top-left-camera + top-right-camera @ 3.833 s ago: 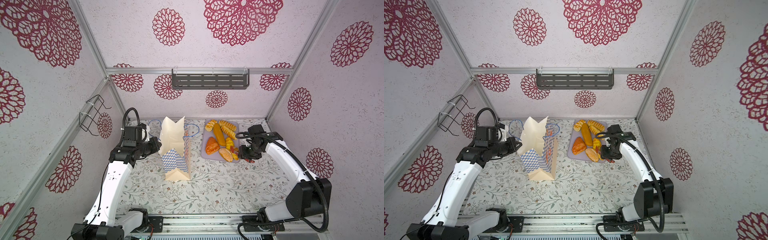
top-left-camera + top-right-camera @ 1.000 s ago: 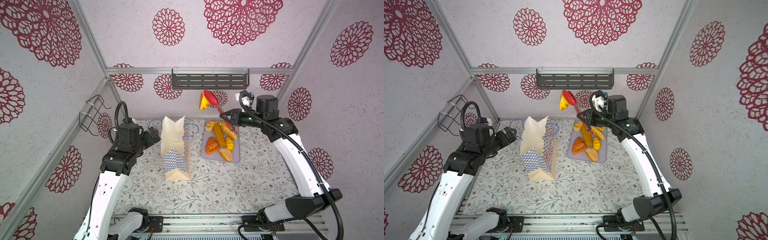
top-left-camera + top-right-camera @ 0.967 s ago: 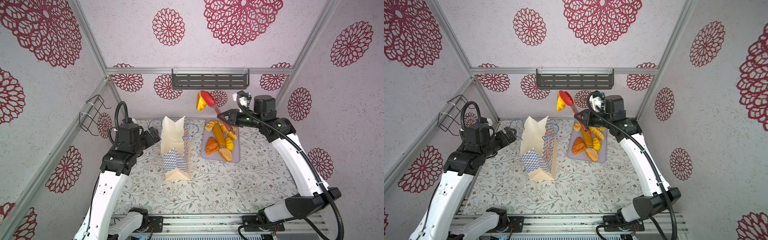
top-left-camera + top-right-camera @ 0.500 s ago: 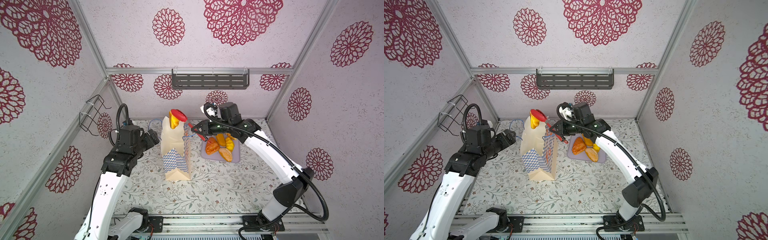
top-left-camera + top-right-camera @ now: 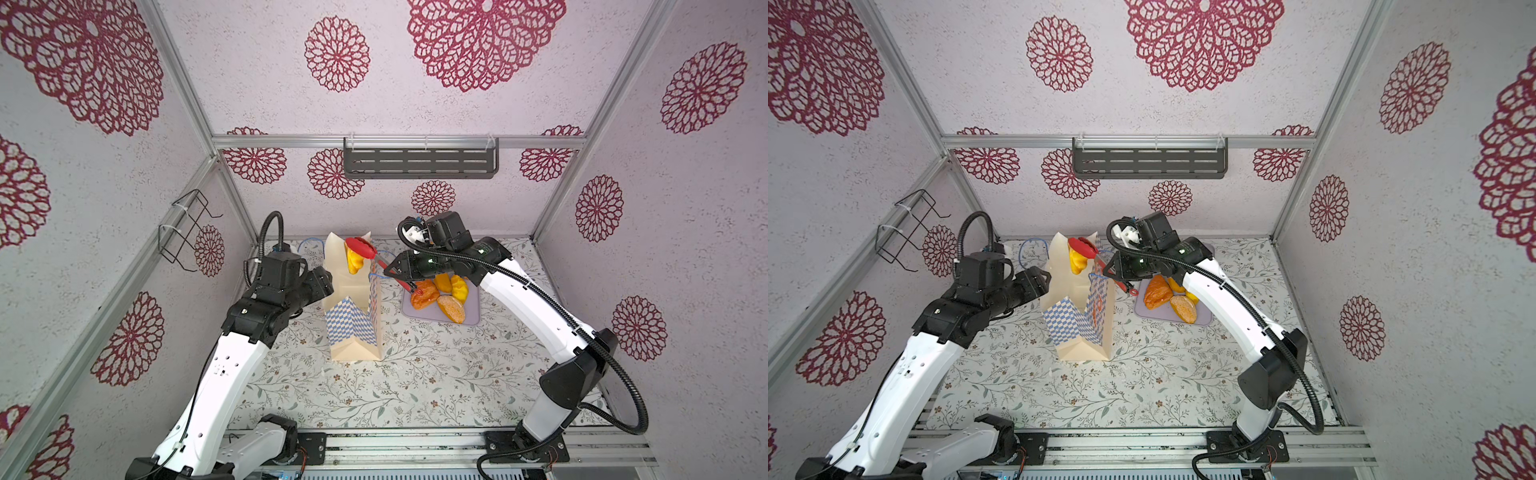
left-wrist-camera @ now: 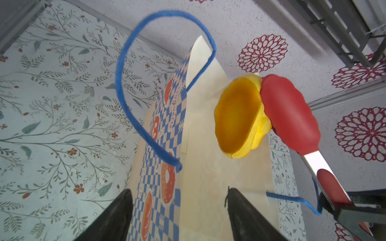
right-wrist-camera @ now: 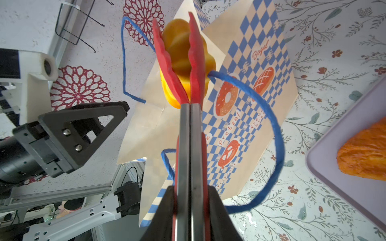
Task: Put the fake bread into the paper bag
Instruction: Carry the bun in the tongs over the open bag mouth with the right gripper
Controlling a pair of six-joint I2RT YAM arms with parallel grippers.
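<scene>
Moved: red tongs (image 5: pixel 360 248) carrying the yellow bun (image 5: pixel 354 261) rose from low at the tray and swung across to the bag mouth; left gripper (image 5: pixel 323 282) drawn in closer to the bag's side.
Right gripper (image 7: pixel 191 200): clamped hard on the tong handles, pressing the blades together so the bun stays pinched.
Yellow bun: caught between the red blades, hanging at the open top of the paper bag (image 5: pixel 353 324), not yet let go.
Left gripper: jaws apart, straddling the bag's near wall in the left wrist view, no pinch visible; probably placed there to steady the bag and keep its mouth wide.
Blue cord handle (image 7: pixel 279 133): looping right beside the tong shaft; a snag risk going down or pulling out.
Rest of the fake bread (image 5: pixel 424 296): lying on the lilac tray (image 5: pixel 471 318), beside the bag on the right arm's side.
Next, by judgement: lower slightly, then ease the squeeze to drop the bun inside.
</scene>
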